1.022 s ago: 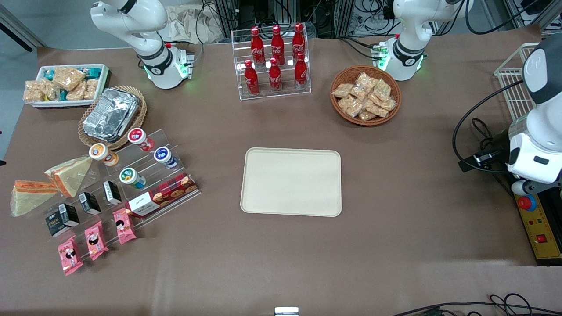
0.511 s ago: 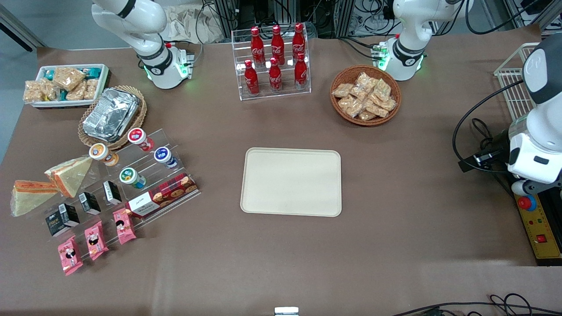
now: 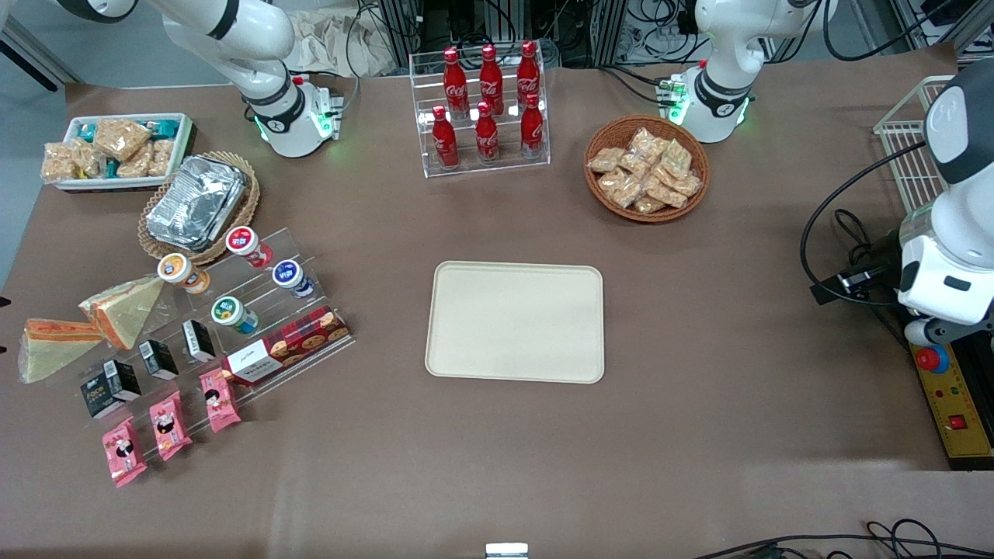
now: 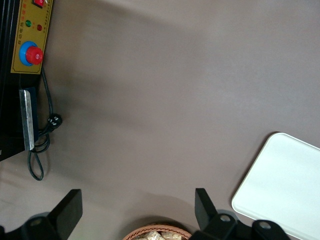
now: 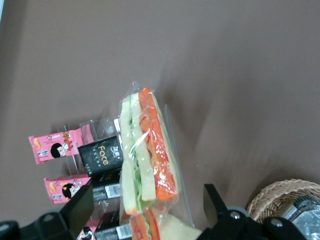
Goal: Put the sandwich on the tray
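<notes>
Two wrapped wedges are lying at the working arm's end of the surface (image 3: 373, 233). The sandwich (image 3: 48, 349) is being taken as the one closest to that end, just beside a black box (image 3: 109, 387) at the foot of a clear stepped stand (image 3: 256, 310). The second wedge (image 3: 124, 309) is lying close by, farther from the front camera. The hand (image 5: 146, 200) is being held over the sandwich with its fingers spread wide and gripping nothing, apparently so that the narrow orange-and-green filling edge can be straddled. Nothing is being lifted yet. The tray (image 3: 516, 322) is lying bare at mid-surface, well apart from the sandwich, so a long carry is being called for.
</notes>
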You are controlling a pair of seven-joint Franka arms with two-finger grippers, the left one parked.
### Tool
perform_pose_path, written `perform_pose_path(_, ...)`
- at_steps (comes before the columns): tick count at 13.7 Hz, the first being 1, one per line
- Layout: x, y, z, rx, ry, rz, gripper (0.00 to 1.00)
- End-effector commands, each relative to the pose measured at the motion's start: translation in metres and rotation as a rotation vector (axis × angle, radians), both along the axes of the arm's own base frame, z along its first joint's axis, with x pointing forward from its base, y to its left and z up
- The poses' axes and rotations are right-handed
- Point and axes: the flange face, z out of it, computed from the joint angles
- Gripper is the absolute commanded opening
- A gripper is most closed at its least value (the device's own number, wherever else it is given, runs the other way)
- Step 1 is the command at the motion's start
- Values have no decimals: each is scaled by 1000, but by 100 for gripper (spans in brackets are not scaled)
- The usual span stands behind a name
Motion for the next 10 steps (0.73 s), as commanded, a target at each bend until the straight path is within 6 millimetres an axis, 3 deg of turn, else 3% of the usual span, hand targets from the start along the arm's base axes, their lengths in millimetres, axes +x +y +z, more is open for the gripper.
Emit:
perform_pose_path(1,7,-5,-17,12,-7,-3,98)
perform_pose_path(5,9,-12,-40,18,6,-16,98)
perform_pose_path(10,12,-14,-53,14,12,-17,98)
